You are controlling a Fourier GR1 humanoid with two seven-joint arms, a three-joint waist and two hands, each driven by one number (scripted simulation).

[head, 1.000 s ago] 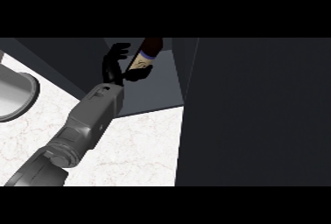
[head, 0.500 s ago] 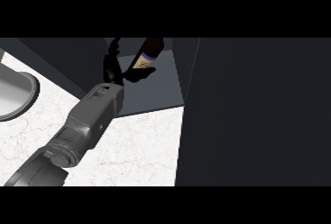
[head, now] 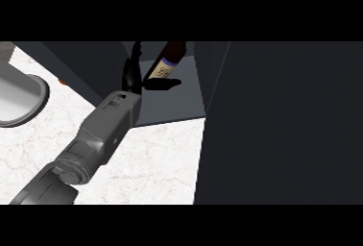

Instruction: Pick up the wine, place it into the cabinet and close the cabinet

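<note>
Only one grey forearm is in view, coming from the lower left corner, and I cannot say for sure whether it is the left or the right one. Its black robot hand [head: 140, 80] reaches into the dark grey open cabinet [head: 174, 103]. Long straight fingers go up beside the dark wine bottle with a cream label [head: 166, 65], and the thumb points out under the label, so the robot hand looks spread out. Whether it touches the bottle I cannot tell.

The bottle is already inside the cabinet, tilted, with its upper part cut by the edge of the view. The large dark cabinet door [head: 284, 125] stands open at the right, above the white marble table [head: 149, 163].

The risk I see: if the bottle is not standing stable, pulling the fingers away could tip it. The door could also hit the forearm if it swings too early.
</note>
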